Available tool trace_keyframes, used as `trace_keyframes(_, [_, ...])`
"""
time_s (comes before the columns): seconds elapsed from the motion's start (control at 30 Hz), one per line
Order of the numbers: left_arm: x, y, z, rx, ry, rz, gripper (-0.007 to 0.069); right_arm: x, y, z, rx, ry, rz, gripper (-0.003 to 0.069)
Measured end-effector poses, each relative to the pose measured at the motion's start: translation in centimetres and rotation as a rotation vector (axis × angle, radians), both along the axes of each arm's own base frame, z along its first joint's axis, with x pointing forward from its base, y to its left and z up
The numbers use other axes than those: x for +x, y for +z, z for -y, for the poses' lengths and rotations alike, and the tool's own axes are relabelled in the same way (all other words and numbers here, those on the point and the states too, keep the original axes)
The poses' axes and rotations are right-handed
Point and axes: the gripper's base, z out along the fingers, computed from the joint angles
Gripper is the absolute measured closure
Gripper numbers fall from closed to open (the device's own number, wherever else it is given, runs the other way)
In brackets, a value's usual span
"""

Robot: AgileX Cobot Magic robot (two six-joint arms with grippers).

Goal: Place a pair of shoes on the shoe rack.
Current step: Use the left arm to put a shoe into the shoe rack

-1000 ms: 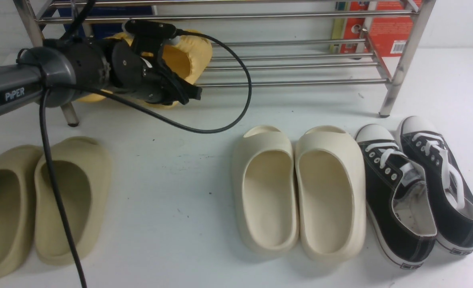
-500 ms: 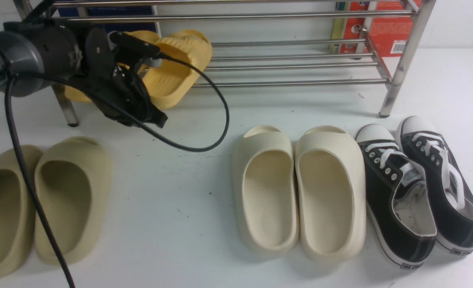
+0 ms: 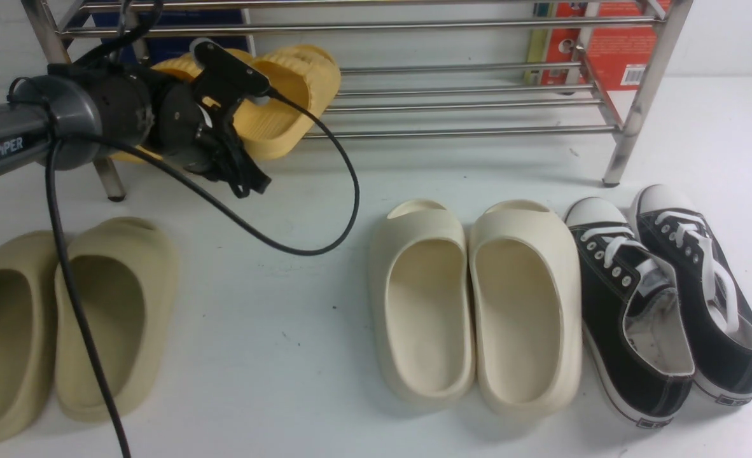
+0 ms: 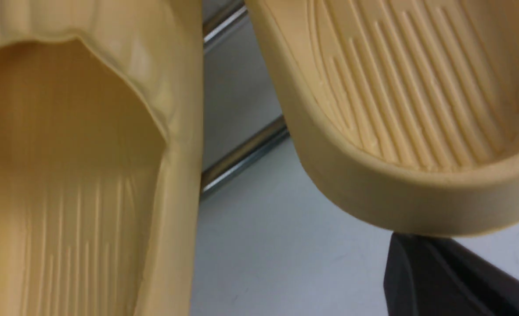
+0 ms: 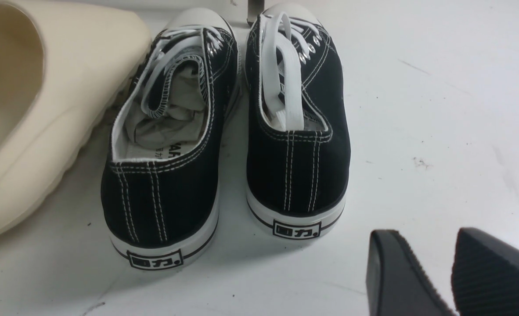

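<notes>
Both bright yellow shoes lie on the bottom bars of the steel shoe rack (image 3: 478,132), at its left end. One slide (image 3: 287,108) is in plain sight; the other (image 3: 172,65) is mostly hidden behind my left arm. My left gripper (image 3: 252,183) is shut and empty, hanging just in front of the rack with its tip below the nearer slide's heel. In the left wrist view, the two grooved footbeds (image 4: 66,197) (image 4: 417,87) fill the picture, and the gripper (image 4: 400,245) sits right under one heel. My right gripper (image 5: 435,259) is open over bare table behind the sneakers.
On the white table in front of the rack stand a khaki pair of slides (image 3: 64,318), a cream-white pair (image 3: 471,305) and black canvas sneakers (image 3: 662,299). A red box (image 3: 611,44) and a blue box (image 3: 179,19) are behind the rack. The left arm's cable (image 3: 325,235) loops over the table.
My left gripper has drawn back to the left and downward from in front of the yellow slide. That slide now lies mostly uncovered on the bottom shelf.
</notes>
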Motion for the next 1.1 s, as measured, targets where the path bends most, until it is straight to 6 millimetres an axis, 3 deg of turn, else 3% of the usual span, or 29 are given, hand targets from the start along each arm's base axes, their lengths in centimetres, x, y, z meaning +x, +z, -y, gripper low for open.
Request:
trace_keyframes(0.5, [0.0,0.3,1.1,-0.295,0.13,-0.02,0.0638,0.0,0.0,0.0,0.0,0.0,0.0,0.0419])
trace_keyframes(0.93, [-0.9,-0.3,1.6,-0.298,0.119,-0.142,0.0638,0.0,0.0,0.0,0.0,0.0,0.0,0.0419])
trace_keyframes(1.1, [-3.1,2.0,1.5,-0.315,0.132,-0.247,0.0638,0.0,0.0,0.0,0.0,0.0,0.0,0.0419])
